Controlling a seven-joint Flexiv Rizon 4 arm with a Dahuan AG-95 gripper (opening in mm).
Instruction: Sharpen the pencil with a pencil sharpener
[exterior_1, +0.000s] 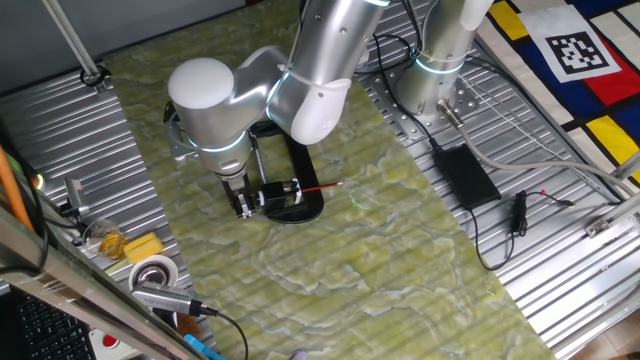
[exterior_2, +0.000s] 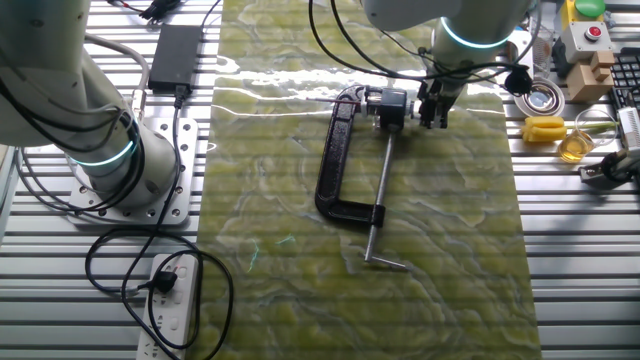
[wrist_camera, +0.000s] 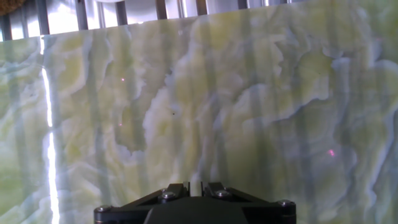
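One fixed view: the end effector (exterior_1: 243, 203) is hanging at the 9 o'clock end of the pencil sharpener (exterior_1: 290, 190), which is sitting mid-desk (exterior_1: 400, 270) on the green marbled mat. The pencil (exterior_1: 322, 187) is sticking out of the sharpener toward 3 o'clock. Hand view: the fingers (wrist_camera: 175, 190) are sitting close together with nothing between them. Judging progress: the pencil is looking seated; cranking appears to be what is remaining, though I cannot tell whether any is done.
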